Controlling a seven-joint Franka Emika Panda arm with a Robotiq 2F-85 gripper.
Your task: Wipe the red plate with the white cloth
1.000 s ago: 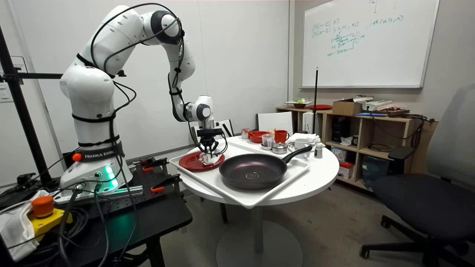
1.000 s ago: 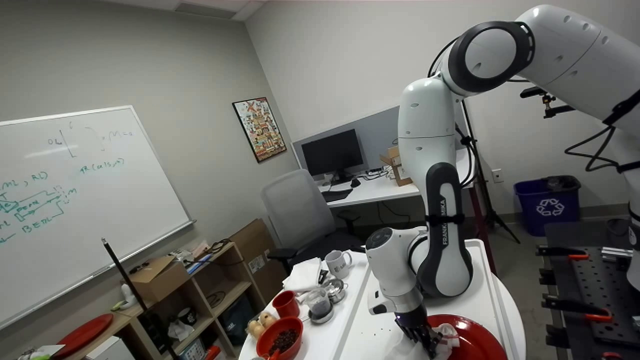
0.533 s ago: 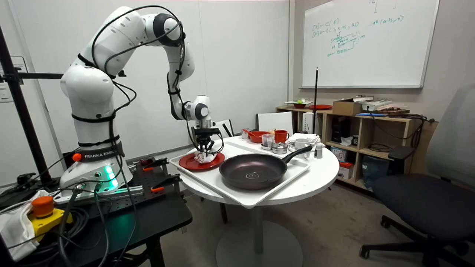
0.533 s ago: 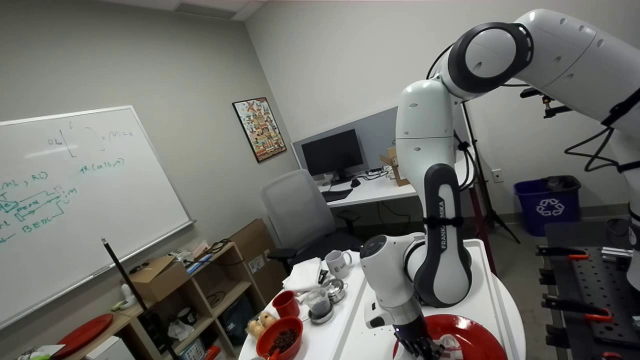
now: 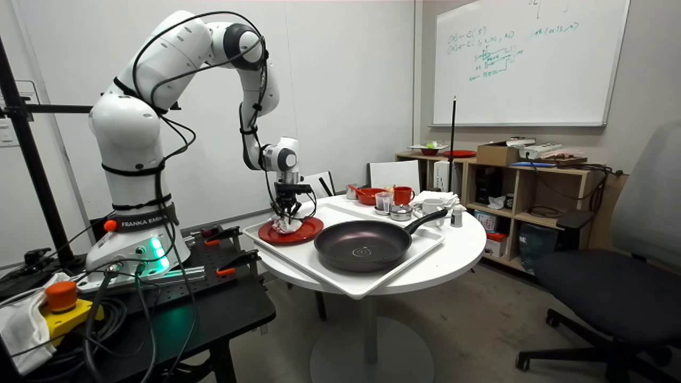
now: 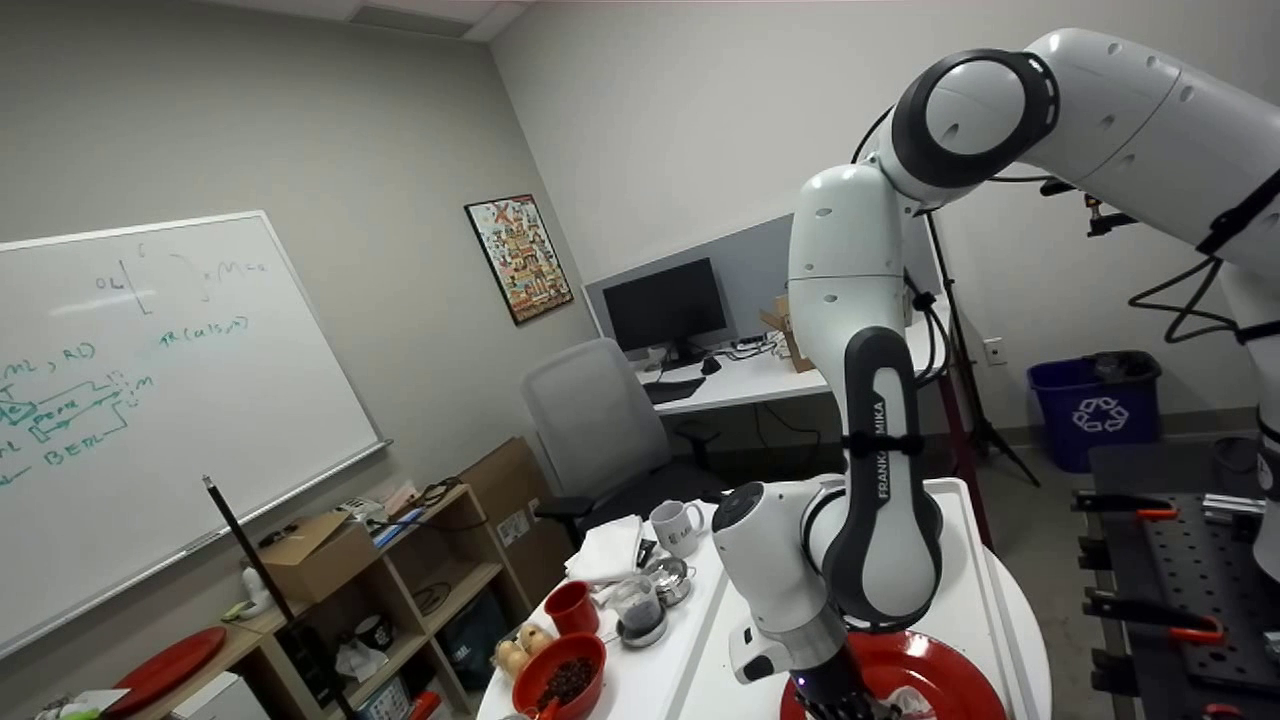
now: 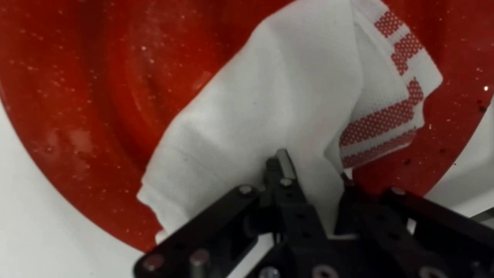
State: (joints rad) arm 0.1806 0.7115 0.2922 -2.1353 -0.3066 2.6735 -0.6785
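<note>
your arm (image 5: 170,50) is of white colour and rounded shape, with black cables (image 5: 263,80) strapped along it; your gripper (image 7: 314,168) is black, having shiny screws (image 7: 245,189)

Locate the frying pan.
In an exterior view, the frying pan sits on the white tray, image-right of the red plate, its handle pointing away from the plate.
</note>
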